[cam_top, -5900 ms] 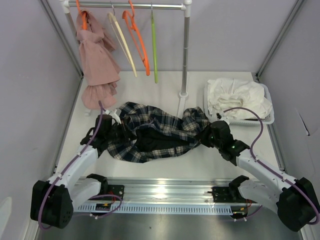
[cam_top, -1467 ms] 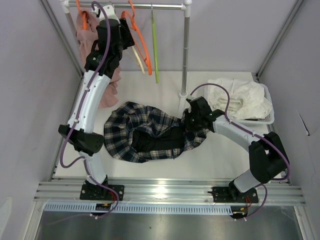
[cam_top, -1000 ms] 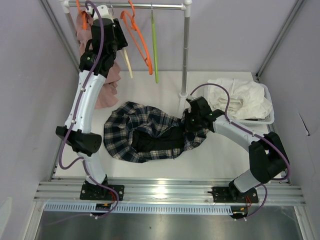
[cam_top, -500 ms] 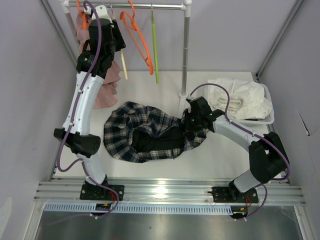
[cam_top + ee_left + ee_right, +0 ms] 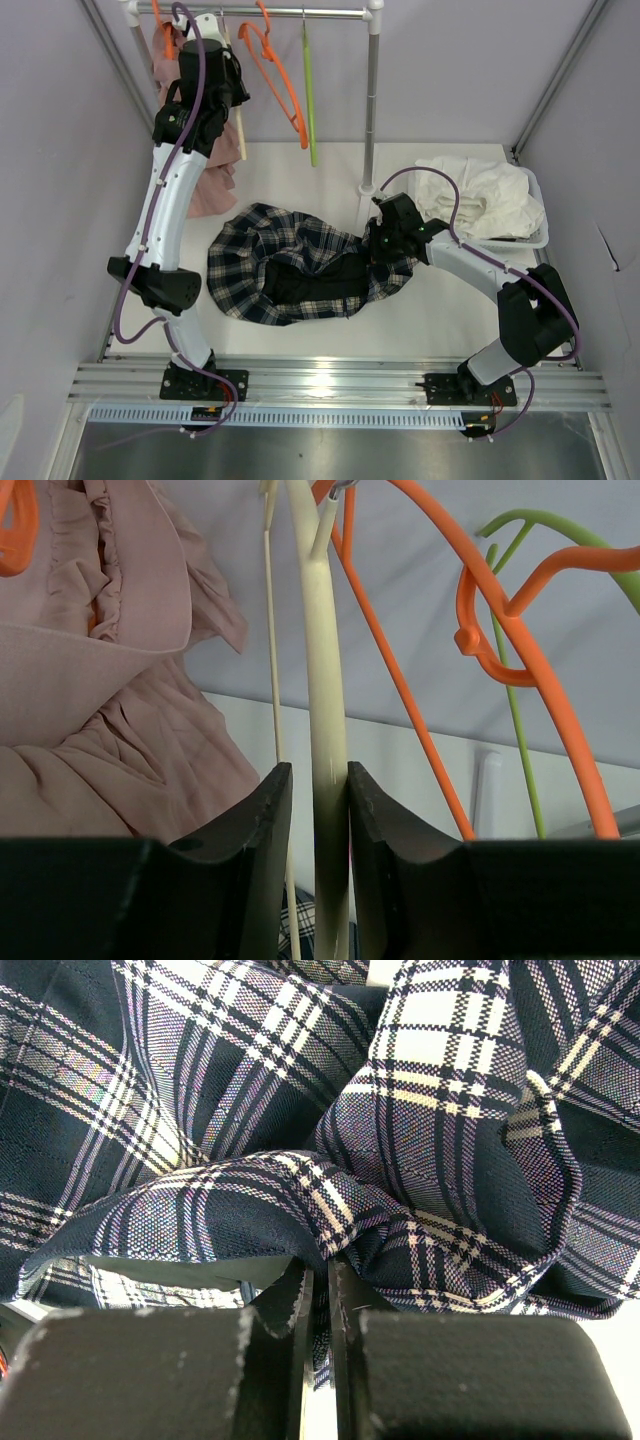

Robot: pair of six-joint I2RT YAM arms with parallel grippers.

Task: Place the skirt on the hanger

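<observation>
— Looking up at the rail (image 5: 290, 12), where is the left gripper (image 5: 318, 810)?
— Raised beside the pink dress (image 5: 205, 150), its jaws part open on both sides of the cream hanger (image 5: 325, 680), orange hanger (image 5: 275, 75) just beside

— And the skirt (image 5: 290, 265)?
— Crumpled on the table (image 5: 440, 310). The right gripper (image 5: 320, 1290) pinches a fold at its right end, jaws almost together, near the basket (image 5: 535, 235) of white cloth

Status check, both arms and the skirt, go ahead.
Left gripper closing on cream hanger at the rail. Right gripper shut on plaid skirt, on table. Orange hanger close beside.
</observation>
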